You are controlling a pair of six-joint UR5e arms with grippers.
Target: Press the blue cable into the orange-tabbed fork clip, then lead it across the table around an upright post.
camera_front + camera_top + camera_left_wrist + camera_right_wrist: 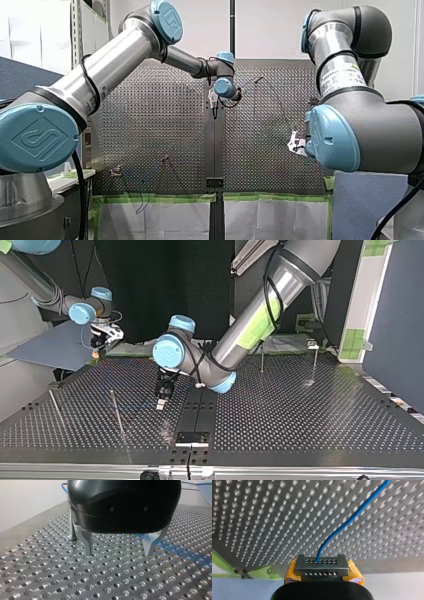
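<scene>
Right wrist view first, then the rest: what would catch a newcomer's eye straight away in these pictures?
The blue cable stands out most. In the right wrist view it runs from my right gripper, from the metal block between its yellow pads, out over the perforated table. Next comes my left gripper, its metal fingers open just above the table, with an upright post close beside it.
</scene>
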